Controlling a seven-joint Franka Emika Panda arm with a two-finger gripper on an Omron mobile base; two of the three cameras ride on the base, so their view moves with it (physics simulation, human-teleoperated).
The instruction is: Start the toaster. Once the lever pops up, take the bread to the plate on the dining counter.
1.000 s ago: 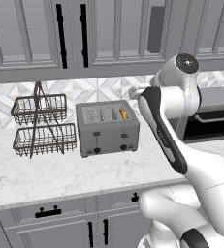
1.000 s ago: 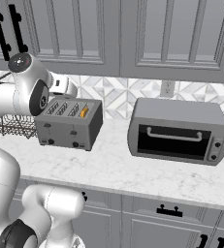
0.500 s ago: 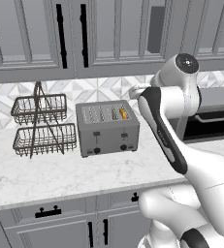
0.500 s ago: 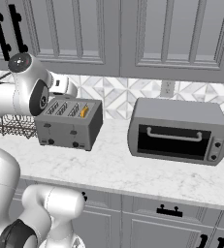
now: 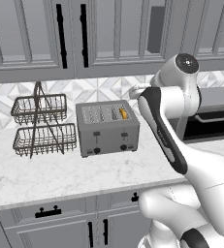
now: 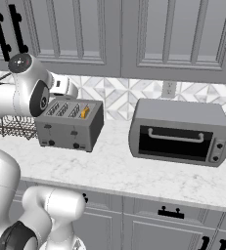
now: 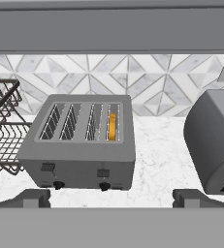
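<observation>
Open gripper [image 7: 111,198] poised in front of the boxy grey metal four-slot toaster [image 5: 107,128], nothing held.

The toaster stands on the white marble worktop [image 5: 60,174], between a two-tier wire basket rack [image 5: 40,126] and the larger grey toaster oven [image 6: 180,132]. A small golden-yellow slice of bread [image 7: 112,126] sits upright in the rightmost slot, only its top edge showing. The right dark lever on the front sits a little lower than the left, so toasting seems already started. The jaws stand wide apart. The bread is probably light, stiff and crumbly; pinch its flat faces gently at the exposed top. The small lever likely needed a firm downward press.
</observation>
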